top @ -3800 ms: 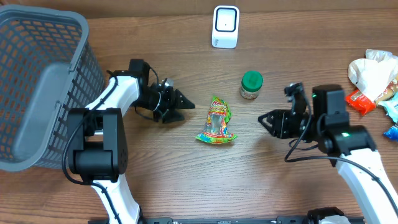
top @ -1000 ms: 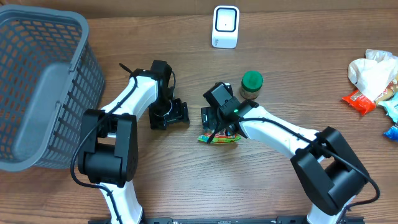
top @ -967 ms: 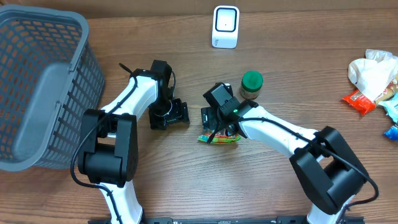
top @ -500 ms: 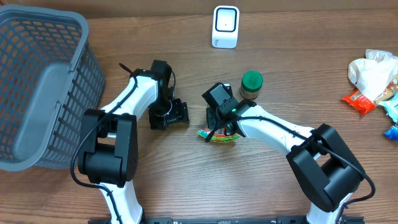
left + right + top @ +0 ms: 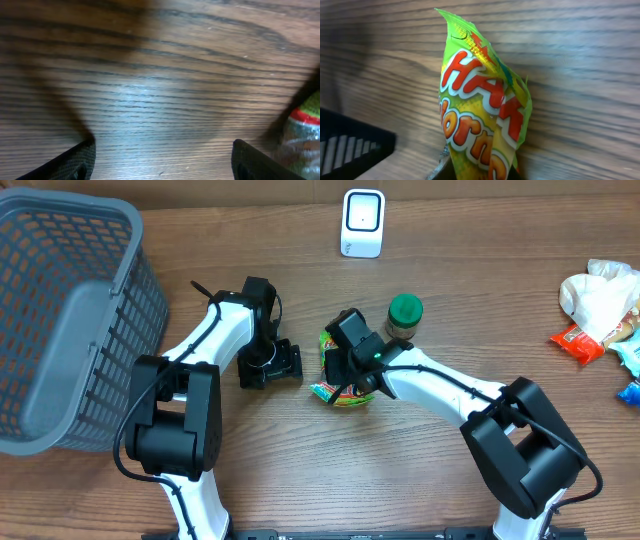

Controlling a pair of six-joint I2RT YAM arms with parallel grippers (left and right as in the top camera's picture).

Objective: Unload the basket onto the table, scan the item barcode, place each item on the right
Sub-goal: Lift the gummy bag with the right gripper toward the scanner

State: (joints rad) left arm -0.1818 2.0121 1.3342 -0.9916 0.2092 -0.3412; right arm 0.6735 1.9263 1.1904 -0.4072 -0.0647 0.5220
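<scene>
The item is a green candy bag [image 5: 344,394] with red-and-orange lettering, standing pinched and crumpled just off the middle of the table. My right gripper [image 5: 346,366] is shut on the bag [image 5: 480,115], whose top rises upright in the right wrist view. No barcode shows on it. A white scanner [image 5: 362,223] stands at the far edge. To the left of the bag, my left gripper [image 5: 284,366] sits low over bare wood, open and holding nothing [image 5: 162,167]. The bag's edge [image 5: 306,131] shows at the right of the left wrist view.
A grey mesh basket [image 5: 60,320] fills the left side. A small jar with a green lid [image 5: 404,317] stands just right of the right wrist. Several snack packets [image 5: 600,315] lie at the right edge.
My right gripper has closed on the candy bag and pulled it up from lying flat, shifting it slightly left and away. The left arm has shifted a little and come down.
</scene>
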